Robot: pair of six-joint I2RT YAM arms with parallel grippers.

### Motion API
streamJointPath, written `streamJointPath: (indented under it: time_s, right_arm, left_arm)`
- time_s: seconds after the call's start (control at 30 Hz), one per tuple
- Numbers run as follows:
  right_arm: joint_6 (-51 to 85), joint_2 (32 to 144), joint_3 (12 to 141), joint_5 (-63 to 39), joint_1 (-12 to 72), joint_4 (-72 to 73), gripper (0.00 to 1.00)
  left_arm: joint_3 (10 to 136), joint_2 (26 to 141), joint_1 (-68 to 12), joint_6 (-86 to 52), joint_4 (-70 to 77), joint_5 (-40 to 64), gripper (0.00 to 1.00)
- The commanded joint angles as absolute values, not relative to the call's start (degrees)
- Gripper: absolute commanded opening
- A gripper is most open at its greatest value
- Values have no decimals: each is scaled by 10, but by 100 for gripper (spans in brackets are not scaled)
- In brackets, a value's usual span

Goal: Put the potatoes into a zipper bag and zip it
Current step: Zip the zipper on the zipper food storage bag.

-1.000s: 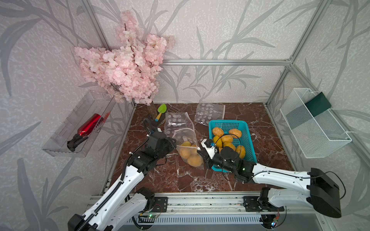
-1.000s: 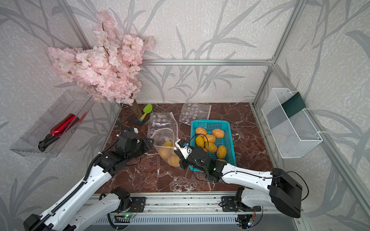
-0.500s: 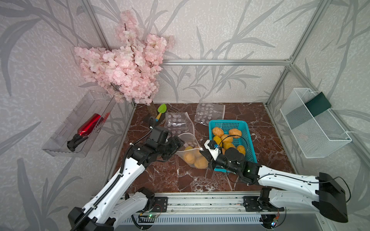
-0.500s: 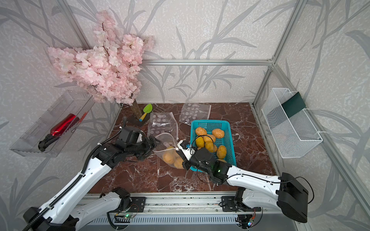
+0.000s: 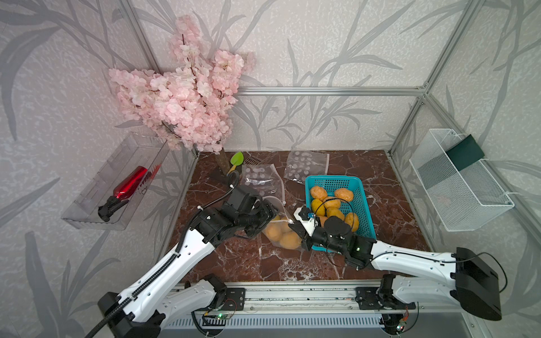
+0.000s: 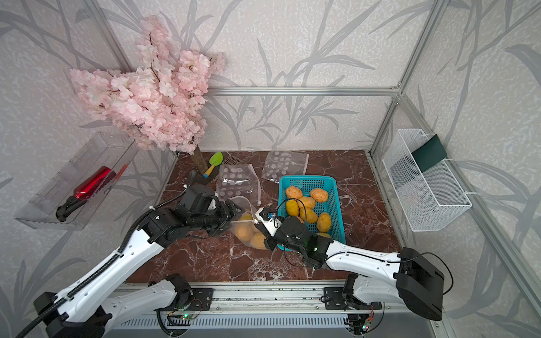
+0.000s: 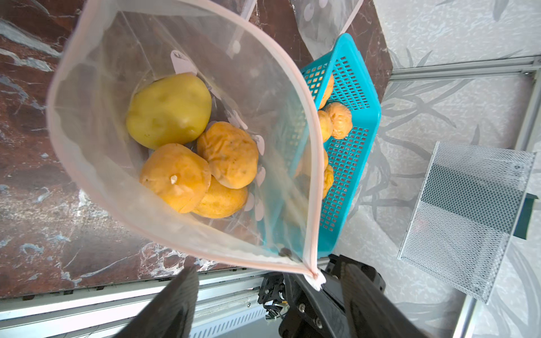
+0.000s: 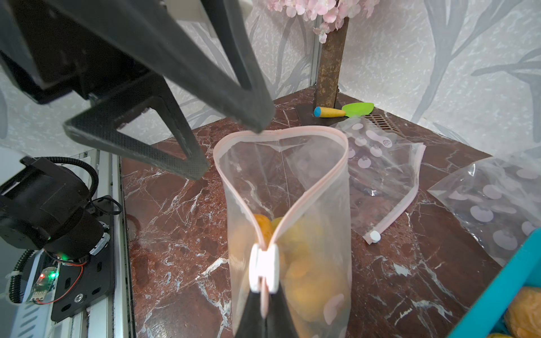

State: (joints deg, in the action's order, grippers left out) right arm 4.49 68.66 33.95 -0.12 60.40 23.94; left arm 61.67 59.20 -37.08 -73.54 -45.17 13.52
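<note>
1. Four oval, yellow-to-orange potatoes [image 7: 187,152] lie at the bottom of a clear plastic zipper bag [image 7: 96,87] with a pink zip strip. Its mouth is wide open.
2. The bag stands just beside a turquoise perforated plastic basket [image 5: 333,183], where more potatoes lie.
3. The right gripper [image 8: 265,301] is clenched on the bag's strip, just under the white slider [image 8: 265,263].
4. The left gripper [image 8: 230,148] is released, with one fingertip at the bag's rim, on the side away from the basket.

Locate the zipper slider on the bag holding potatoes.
The slider sits at the bag's corner pinched by the shut right gripper, seen closest in the right wrist view; in both top views that corner lies just left of the basket.
</note>
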Motion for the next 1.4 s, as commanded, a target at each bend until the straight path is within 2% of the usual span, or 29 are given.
streamJointPath:
  time_s: [0.0, 0.17, 0.6, 1.03, 1.37]
  right_arm:
    - [52, 693, 335, -20, 607, 283, 0]
    - [48, 703, 335, -31, 607, 297, 0]
    - [46, 705, 342, -10, 609, 283, 0]
    - [48, 696, 347, 5, 609, 265, 0]
    - [48, 691, 354, 31, 608, 244, 0]
  left_arm:
    - [615, 608, -376, -762, -426, 131, 73]
    - [626, 646, -383, -763, -413, 148, 69]
    - [652, 688, -395, -750, -405, 178, 51]
    - [677, 716, -405, -726, -417, 205, 50]
    - [708, 728, -412, -695, -463, 215, 34]
